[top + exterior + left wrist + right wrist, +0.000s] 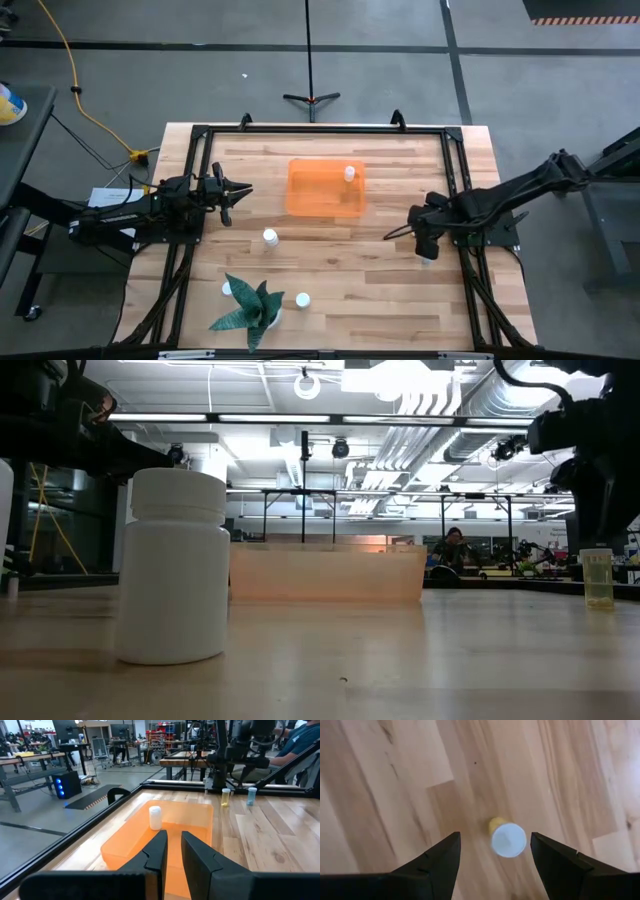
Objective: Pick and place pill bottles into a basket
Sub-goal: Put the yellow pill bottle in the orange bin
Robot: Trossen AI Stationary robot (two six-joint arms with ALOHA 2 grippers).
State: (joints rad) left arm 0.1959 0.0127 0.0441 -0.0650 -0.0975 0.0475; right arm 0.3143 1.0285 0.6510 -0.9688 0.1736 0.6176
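The basket is located on the far half of the wooden table, near its centre line. One pill bottle is seen standing upright inside the basket, near its far right corner; the same bottle is visible in the left wrist view.

The left gripper is held just beside the left edge of the basket, pointing toward it. Its fingers are nearly closed, with only a narrow gap between them, and nothing is held.

The right gripper is positioned over the right side of the table, well apart from the basket and pointing downward. Its fingers are spread wide. A yellowish bottle with a white cap stands upright on the table directly beneath, between the two fingers but not touched by them. In the low view this bottle is seen resting on the table surface below the arm.

Four further bottles remain on the table: a bluish one near the right gripper; one near the centre, just nearer than the basket; one beside the potted plant on its right; and one on the plant's left, partly hidden by leaves.

A seated person is visible in the room beyond the table.
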